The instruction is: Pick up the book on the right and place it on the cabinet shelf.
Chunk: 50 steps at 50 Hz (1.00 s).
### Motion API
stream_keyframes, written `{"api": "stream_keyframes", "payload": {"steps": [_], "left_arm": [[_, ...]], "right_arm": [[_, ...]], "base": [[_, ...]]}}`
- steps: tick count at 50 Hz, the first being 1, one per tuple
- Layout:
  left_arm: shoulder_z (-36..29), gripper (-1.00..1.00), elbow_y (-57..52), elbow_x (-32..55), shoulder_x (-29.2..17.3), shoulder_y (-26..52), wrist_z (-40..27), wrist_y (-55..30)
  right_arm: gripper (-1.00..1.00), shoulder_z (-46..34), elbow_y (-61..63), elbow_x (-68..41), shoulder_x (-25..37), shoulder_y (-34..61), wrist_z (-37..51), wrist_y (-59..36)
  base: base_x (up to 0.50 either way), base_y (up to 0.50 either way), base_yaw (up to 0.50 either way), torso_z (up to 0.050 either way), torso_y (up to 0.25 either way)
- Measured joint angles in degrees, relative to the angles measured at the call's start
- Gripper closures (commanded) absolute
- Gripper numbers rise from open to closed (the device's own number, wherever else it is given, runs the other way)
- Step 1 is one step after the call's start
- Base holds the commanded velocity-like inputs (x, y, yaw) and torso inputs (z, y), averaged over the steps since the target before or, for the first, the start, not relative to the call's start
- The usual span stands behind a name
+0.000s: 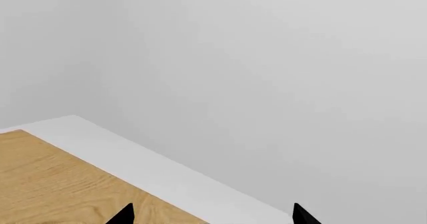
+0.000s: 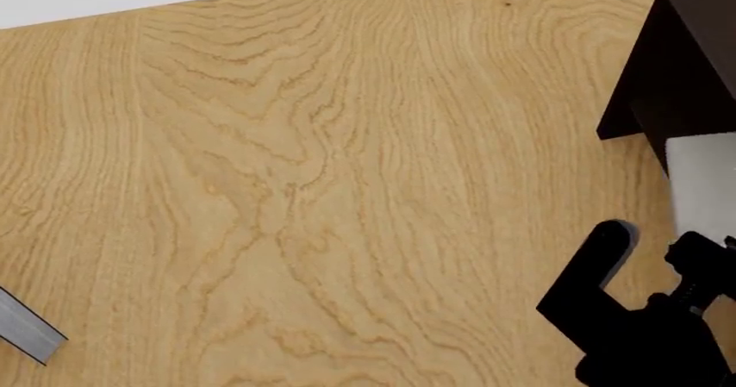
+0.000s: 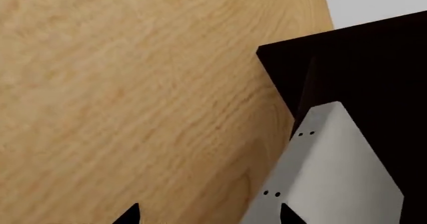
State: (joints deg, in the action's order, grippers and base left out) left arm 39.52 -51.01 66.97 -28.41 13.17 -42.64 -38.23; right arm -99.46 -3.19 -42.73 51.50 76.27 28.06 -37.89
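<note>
While the head view is taken as the guide, the scene is set out against the cabinet as landmark:

Cabinet (image 2: 678, 55): a boxy, almost black wooden body is seen at the far right of the worktop; in the right wrist view (image 3: 360, 64) its dark walls are seen close up.

Book (image 2: 701, 184): a pale grey slab is seen against the near side of the cabinet, partly cut off by the picture's edge; in the right wrist view (image 3: 333, 169) it is shown tilted in front of the dark cabinet interior, with small paired dots on its face. Whether it rests on a shelf board cannot be told.

Right gripper (image 3: 207, 215): it is placed just before the cabinet, close to the book; only two dark tips of its fingers (image 3: 127, 215) are shown, set apart, with one tip overlapping the book's lower part. Whether the book is grasped cannot be told.

Left gripper (image 1: 212, 215): it is held well away from the cabinet, over the worktop's edge and facing a plain pale wall; its fingers (image 1: 303, 215) are seen spread, with nothing between them.

Worktop (image 2: 299, 189): light oak grain is spread out from the cabinet.

Second grey book (image 2: 29, 327): a corner is seen far from the cabinet, at the opposite near side of the worktop.
</note>
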Motion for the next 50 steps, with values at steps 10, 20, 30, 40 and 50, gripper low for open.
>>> {"api": "stream_keyframes", "payload": {"steps": [10,20,30,40,50], "left_arm": [[-0.05,-1.00,0.03,0.05,-0.06,-0.13,-0.05,0.25],[-0.15,-1.00,0.04,0.02,-0.13,-0.25,-0.12,0.46],[-0.39,-1.00,0.09,-0.05,-0.23,-0.26,-0.21,0.63],[-0.62,-1.00,0.14,-0.14,-0.37,-0.29,-0.27,0.77],[-0.79,-1.00,0.20,-0.16,-0.52,-0.38,-0.25,0.94]], "right_arm": [[-1.00,-1.22,3.78,-4.35,0.44,-0.43,-1.73,-0.14],[-1.00,-1.63,5.51,-5.69,0.43,-0.14,-1.77,-0.95],[-1.00,-1.67,6.45,-5.64,0.21,0.20,-1.50,-1.07],[-1.00,-0.77,8.97,-5.49,0.06,1.28,-1.09,-0.22],[-1.00,1.72,10.92,-7.32,-0.05,1.56,-0.62,2.39]], "base": [[0.00,0.00,0.00,0.000,0.000],[0.00,0.00,0.00,0.000,0.000],[0.00,0.00,0.00,0.000,0.000],[0.00,0.00,0.00,0.000,0.000],[0.00,0.00,0.00,0.000,0.000]]}}
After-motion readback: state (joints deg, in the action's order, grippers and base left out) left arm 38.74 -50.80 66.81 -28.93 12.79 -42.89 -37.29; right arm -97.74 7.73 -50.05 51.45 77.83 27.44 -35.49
